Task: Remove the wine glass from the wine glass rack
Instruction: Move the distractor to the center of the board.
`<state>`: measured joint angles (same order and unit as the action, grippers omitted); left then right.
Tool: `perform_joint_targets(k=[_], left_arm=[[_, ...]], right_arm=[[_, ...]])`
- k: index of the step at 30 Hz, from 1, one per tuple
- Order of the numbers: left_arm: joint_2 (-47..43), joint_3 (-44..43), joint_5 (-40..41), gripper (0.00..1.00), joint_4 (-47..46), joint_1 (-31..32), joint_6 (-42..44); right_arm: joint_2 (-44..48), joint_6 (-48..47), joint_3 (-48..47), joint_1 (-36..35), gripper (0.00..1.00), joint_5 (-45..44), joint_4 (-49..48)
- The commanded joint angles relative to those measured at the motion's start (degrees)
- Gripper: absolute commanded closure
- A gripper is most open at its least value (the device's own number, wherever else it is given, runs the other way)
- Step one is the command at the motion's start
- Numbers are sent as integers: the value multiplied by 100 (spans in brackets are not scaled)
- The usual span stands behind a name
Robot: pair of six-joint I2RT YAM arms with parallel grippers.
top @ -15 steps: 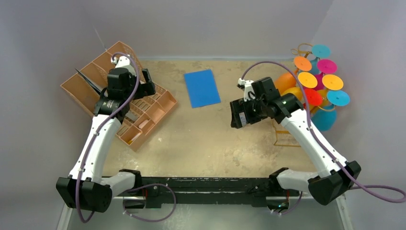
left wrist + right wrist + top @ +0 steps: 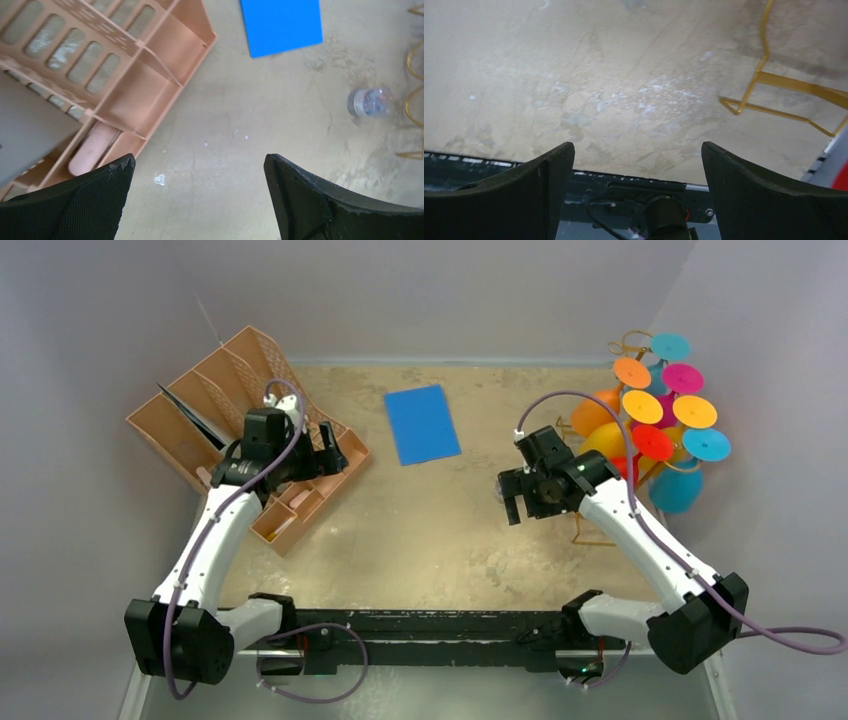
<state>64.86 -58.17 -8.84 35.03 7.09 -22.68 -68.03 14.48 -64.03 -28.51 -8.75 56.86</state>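
Currently I am holding my left gripper (image 2: pixel 200 165) released and empty, hovering beside the brown plastic slotted organizer tray (image 2: pixel 150 75). My right gripper (image 2: pixel 638 150) is likewise standing released, grasping nothing, hanging over the sandy desk (image 2: pixel 574 75) near the gold-coloured thin wire wine glass rack (image 2: pixel 794 84). On that rack, at the desk's far right, colourful plastic wine glasses (image 2: pixel 641 406) are hanging.

Left claw (image 2: pixel 199 160) spread wide above sandy desk (image 2: pixel 240 115). Ahead-left of claw: brown slotted tray (image 2: pixel 150 100), pink cylinder (image 2: pixel 92 150) lying in nearest compartment. Far ahead: blue sheet (image 2: pixel 280 22). Ahead-right: small clear bottle (image 2: pixel 370 102) near gold wine glass rack (image 2: pixel 408 61).
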Motion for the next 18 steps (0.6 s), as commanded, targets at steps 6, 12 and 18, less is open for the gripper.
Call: perform_joint_targets(k=[6,12,18], left_arm=[[-208,307,-1660,2,-625,-22,280],[-278,387,-1805,2,-607,-24,323],[-345,324,-1803,2,-412,-24,383]], right_arm=[[-1290,439,-1043,-17,1,-1650,60],[-2295,569,-1748,-27,1,-1933,69],[-2812,566,-1713,-49,1,-1068,-338]])
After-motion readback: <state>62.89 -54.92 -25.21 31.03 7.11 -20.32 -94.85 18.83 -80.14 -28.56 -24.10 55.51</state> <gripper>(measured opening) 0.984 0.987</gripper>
